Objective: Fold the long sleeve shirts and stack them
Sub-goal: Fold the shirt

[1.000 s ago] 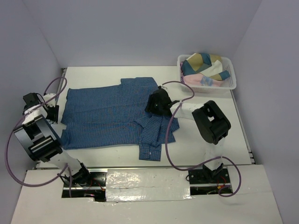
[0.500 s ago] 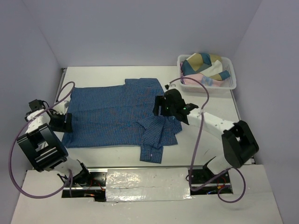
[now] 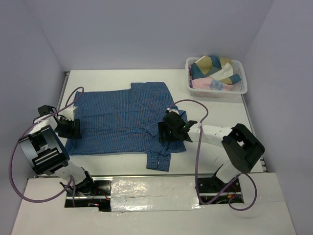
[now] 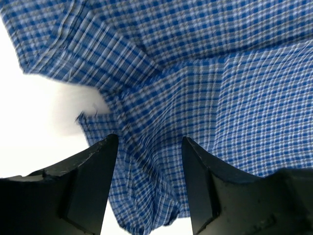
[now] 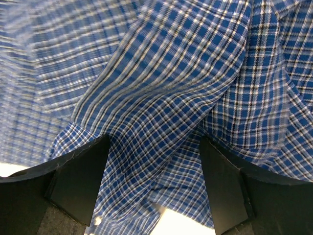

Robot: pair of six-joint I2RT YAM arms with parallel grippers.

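Note:
One long sleeve shirt (image 3: 117, 120), blue fine-checked, lies spread flat on the white table (image 3: 220, 110), with one sleeve (image 3: 164, 147) folded down at its right toward the near edge. My left gripper (image 3: 72, 128) sits at the shirt's left edge. In the left wrist view this gripper (image 4: 149, 164) is open, and a rumpled edge of the checked cloth (image 4: 195, 88) lies between the fingers. My right gripper (image 3: 168, 131) hovers low over the folded sleeve. Seen from the right wrist, it (image 5: 154, 171) is open over wrinkled cloth (image 5: 166, 98).
A white basket (image 3: 243, 88) at the back right holds several crumpled garments (image 3: 212, 68) in tan, blue, pink and white. Walls close in the table at the back and both sides. Purple cables loop from both arms over the table.
The right gripper has moved from the collar area toward the near edge, over the folded sleeve. The left gripper has shifted right onto the shirt's left edge.

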